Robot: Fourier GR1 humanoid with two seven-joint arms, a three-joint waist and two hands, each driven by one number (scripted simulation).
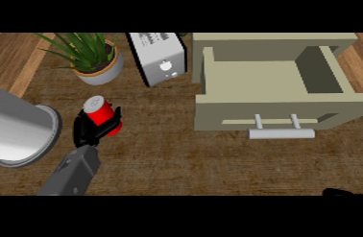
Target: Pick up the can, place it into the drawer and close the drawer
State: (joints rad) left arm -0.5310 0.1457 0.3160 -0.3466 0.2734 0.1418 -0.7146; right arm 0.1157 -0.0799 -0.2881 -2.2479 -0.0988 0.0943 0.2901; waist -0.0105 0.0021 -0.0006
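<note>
A red can (100, 112) with a silver top stands on the wooden counter left of centre. My left hand (90, 129) is curled round it from below, fingers on both sides of its body. To the right an olive drawer (212, 111) stands pulled open, its inside bare, with a pale handle (281, 133) on its front. Only a dark sliver of my right hand (342, 192) shows at the lower right edge.
A potted plant (90, 56) stands at the back left and a toaster (157, 58) beside it. A large steel pot (25, 130) sits at the left edge, close to my left forearm (71, 173).
</note>
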